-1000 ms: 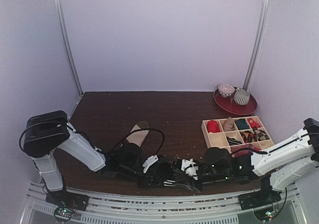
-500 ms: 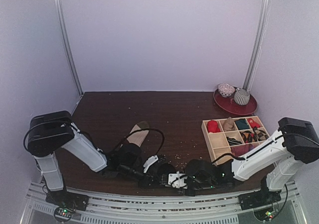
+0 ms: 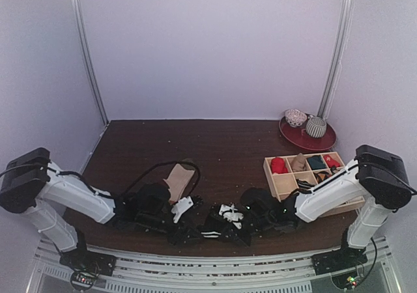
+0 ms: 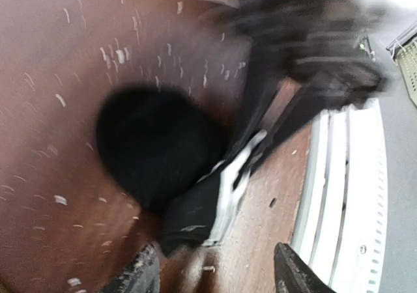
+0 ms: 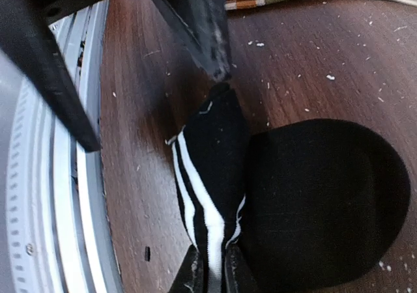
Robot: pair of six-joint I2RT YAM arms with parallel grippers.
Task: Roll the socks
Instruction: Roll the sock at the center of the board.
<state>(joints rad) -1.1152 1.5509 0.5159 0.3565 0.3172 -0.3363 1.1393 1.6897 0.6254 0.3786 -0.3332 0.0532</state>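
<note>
Right wrist: black sock (image 5: 319,202), white-striped cuff pinched by right hand (image 5: 210,270); left hand (image 4: 215,267) spread

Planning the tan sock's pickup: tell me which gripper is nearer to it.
Left. The left gripper is open, close by on the near side of the tan sock. The right gripper is farther to the right, pinching the black sock by its cuff.

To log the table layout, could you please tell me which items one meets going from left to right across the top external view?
tan sock → black sock → wooden compartment box
</note>
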